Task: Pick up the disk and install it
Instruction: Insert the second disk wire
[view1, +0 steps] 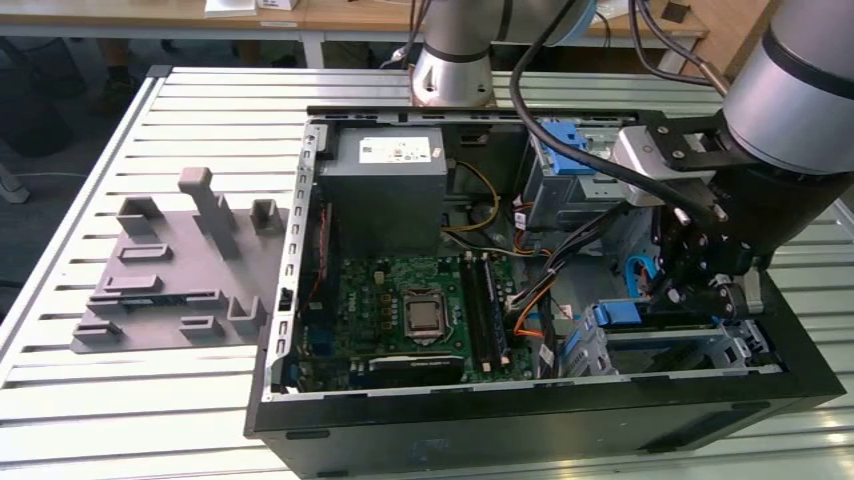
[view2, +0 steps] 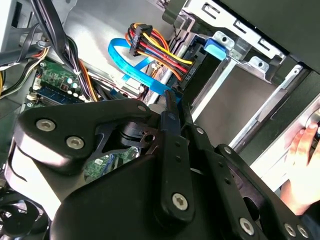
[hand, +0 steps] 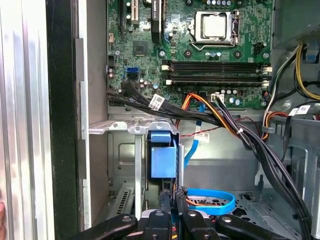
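Presently, in the exterior view, my gripper hangs inside the open computer case, over the drive cage at the exterior view's right. I take the flat grey part with a blue end lying in that cage to be the disk, though I cannot confirm how fully it is seated. If it sits skewed in the rails, any downward push could jam it. In the second wrist view, my fingers are drawn together with no gap and clamp nothing that I can see. Their tips lie just beside the blue data cable and the power cable bundle, so a sideways shift could hook a wire or strain a connector. A person's hand is over the table beyond the case, away from my linkage. In the first wrist view, the closed tips point at the upright blue latch piece. Black cables cross close by, and the motherboard lies beyond them, so overtravel risks striking the latch.
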